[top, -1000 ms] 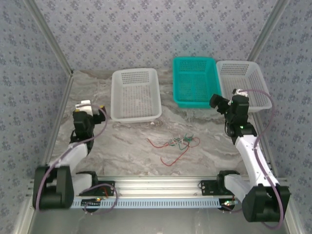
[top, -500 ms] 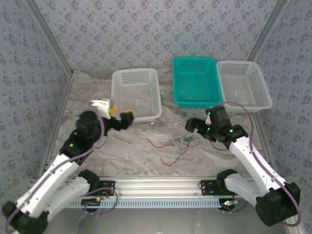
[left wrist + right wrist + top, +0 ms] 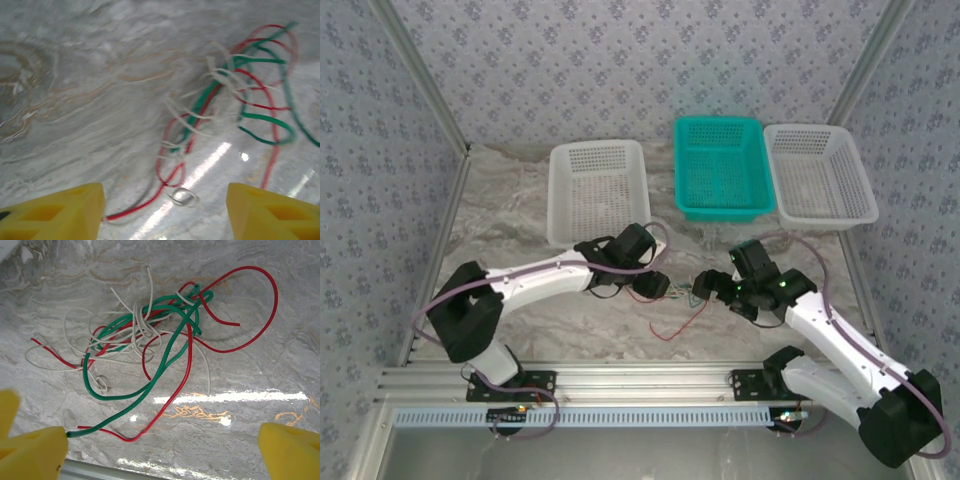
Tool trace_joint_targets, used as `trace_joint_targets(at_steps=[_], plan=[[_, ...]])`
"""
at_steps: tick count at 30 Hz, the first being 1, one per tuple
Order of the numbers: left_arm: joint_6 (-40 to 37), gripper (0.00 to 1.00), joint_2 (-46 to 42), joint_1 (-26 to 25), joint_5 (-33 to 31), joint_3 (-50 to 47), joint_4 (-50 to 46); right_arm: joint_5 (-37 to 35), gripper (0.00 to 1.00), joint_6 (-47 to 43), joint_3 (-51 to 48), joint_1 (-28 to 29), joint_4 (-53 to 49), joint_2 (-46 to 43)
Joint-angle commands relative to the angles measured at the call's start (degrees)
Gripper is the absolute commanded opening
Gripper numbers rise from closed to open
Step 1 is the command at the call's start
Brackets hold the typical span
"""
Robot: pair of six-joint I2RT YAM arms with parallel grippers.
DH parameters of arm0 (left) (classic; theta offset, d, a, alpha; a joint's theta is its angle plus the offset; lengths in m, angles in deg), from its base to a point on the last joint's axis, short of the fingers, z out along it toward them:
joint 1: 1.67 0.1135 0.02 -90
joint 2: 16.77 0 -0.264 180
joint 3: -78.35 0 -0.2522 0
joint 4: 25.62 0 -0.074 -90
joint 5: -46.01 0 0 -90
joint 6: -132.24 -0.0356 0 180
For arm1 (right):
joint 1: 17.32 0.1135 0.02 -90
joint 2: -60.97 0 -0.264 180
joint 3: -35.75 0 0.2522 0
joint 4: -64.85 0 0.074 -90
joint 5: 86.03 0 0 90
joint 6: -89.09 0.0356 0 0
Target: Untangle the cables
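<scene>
No writing, label, brand, number or sign can be read on any surface. The blue-grey wallpaper (image 3: 620, 60) bears only a repeated flower-like motif, and the marbled grey table (image 3: 510, 200) only veining.

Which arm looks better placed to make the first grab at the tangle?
Probably right. The right gripper is open with the cables centred ahead of it in its wrist view; the left gripper, also open, has them off to one side.

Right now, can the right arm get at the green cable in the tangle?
Probably yes. The right gripper hangs open above the green cable, with nothing between. The red cable crosses it, so the gripper may catch that too.
</scene>
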Motion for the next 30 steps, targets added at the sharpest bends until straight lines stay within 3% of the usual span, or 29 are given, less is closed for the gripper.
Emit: trace_joint_targets(at_steps=[1,5,9,11,13,15,16,19,23,27,30], plan=[[1.16,0.65,-0.42,2.33,1.61,0.17,-2.61,-0.26,1.0,1.64,0.5,0.5,-0.95,-1.13],[2.71,0.68,1.81,3.6,5.01,-1.89,-2.29,-0.12,1.0,1.02,1.54,0.51,-0.87,-0.46],[8.0,0.61,2.86,4.71,14.65,-6.46,9.28,-0.12,1.0,-0.04,2.91,0.52,-0.93,1.23],[9.32,0.57,4.09,5.18,14.66,-6.79,10.35,-0.13,1.0,-0.44,4.02,0.56,-1.85,2.02],[9.25,0.46,5.17,5.69,13.59,-6.71,9.64,-0.14,1.0,-0.62,4.73,0.56,-2.11,2.2],[9.98,0.07,5.04,6.02,13.77,-7.83,11.33,-0.62,1.0,-0.7,5.48,0.68,-2.29,1.82],[10.19,0.0,4.64,6.06,14.38,-8.22,12.26,-0.86,1.0,-1.19,5.81,0.68,-2.29,1.57],[10.85,0.0,1.84,5.93,17.27,-8.52,13.74,-3.5,1.0,-5.57,7.23,1.13,-1.09,-0.11],[9.8,0.0,-6.01,5.61,17.14,-6.41,10.23,-11.53,1.0,-17.85,7.23,3.39,7.07,-4.44],[4.99,0.0,-11.97,4.6,15.06,-1.43,1.37,-15.27,1.0,-30.68,2.5,7.85,24.29,-8.08],[2.31,0.0,-14.16,3.22,15.04,1.26,-1.79,-11.94,1.0,-46.39,-2.06,12.54,37.44,-7.79]])
